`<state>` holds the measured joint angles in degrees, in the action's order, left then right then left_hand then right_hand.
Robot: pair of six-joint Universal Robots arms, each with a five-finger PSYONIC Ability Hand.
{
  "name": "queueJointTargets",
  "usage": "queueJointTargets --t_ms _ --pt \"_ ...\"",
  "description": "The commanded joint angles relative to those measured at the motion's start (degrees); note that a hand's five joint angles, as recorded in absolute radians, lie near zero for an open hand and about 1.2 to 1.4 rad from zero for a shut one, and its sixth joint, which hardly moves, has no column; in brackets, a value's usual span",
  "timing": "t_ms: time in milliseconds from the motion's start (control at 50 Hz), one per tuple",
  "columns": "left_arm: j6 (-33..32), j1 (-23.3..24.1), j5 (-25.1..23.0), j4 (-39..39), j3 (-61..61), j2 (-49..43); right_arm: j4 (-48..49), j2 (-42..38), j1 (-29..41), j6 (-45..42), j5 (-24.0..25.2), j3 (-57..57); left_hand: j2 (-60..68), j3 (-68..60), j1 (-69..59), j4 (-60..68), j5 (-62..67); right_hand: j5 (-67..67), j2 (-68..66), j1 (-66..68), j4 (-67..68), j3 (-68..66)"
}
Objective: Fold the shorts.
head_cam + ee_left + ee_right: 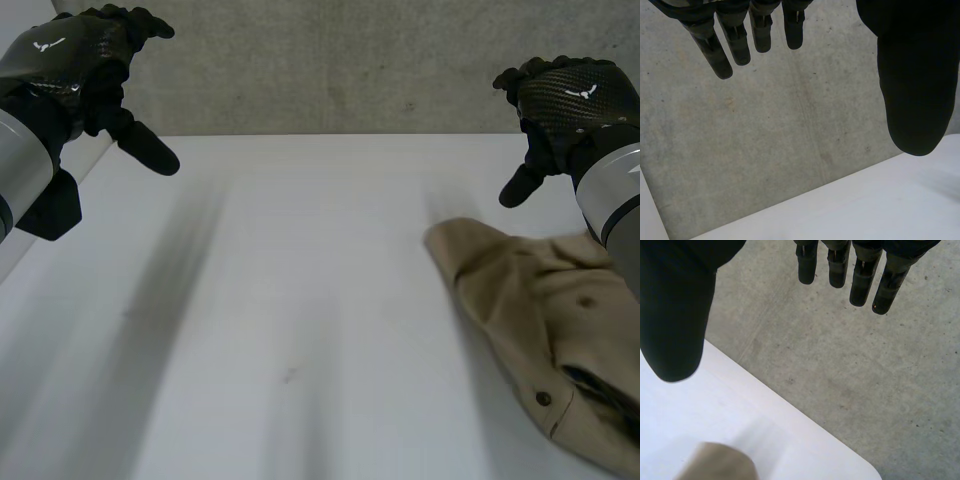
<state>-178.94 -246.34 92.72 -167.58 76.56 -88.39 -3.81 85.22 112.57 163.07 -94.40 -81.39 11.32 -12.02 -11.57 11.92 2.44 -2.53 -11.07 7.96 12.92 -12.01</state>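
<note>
Soft, even light brightens the white table [300, 260].

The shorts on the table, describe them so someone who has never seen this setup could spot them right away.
Start at the white table and go to its side on the robot's right. There, below the raised right hand, the shorts lie in a crumpled heap. Their tan cloth against the white top and their dark buttons set them apart.

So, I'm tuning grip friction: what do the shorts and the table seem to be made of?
Shorts: tan woven cloth, probably cotton twill. It looks matte, with soft creases and dark buttons.
Table: smooth white board, perhaps laminate. The surface is even, with no visible grain.
</note>
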Motion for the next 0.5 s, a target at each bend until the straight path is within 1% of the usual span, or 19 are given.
queueJointTargets --t_ms 20,140,260,500 --pt "-0.09 -0.01 0.00 -0.82 0.08 -0.21 0.12 -0.05 -0.16 -0.03 0.01 0.09 -1.10 1.81 1.35 -1.71 -2.23 2.53 1.07 2.04 -2.92 2.01" --pt "-0.09 -0.01 0.00 -0.82 0.17 -0.47 0.12 -0.14 -0.16 -0.03 0.27 0.44 -1.10 1.81 1.35 -1.71 -2.23 2.53 1.07 2.04 -2.92 2.01" --pt "-0.09 -0.01 0.00 -0.82 0.43 -0.38 -0.06 -0.14 -0.25 0.15 2.29 0.27 -1.10 1.81 1.35 -1.71 -2.23 2.53 1.07 2.04 -2.92 2.01" --pt "-0.09 -0.01 0.00 -0.90 0.52 -0.21 -0.06 -0.05 -0.16 -0.03 2.73 0.27 -1.10 1.81 1.35 -1.71 -2.23 2.53 1.07 2.04 -2.92 2.01"
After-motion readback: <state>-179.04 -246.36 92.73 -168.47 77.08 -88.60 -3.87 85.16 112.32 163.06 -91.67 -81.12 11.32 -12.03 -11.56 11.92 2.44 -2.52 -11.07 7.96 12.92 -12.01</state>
